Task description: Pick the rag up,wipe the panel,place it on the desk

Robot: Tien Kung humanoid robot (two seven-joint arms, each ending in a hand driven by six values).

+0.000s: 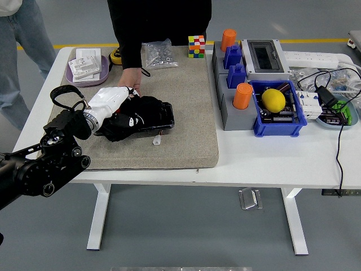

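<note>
The left arm (39,166) reaches in from the lower left, angled up and rightward over the beige mat (186,113), its white-backed left hand (113,110) lying palm down with fingers curled over the black rag (144,113). The rag is pressed on the dark panel (163,119) lying on the mat. Just behind, a person's hand (130,79) rests beside the panel's far edge.

Your left hand (113,101) is clamped on the black rag (141,113), pressing it onto the dark panel (163,116) on the grey mat (186,113). A person's hand (129,79) rests just beyond it.
</note>
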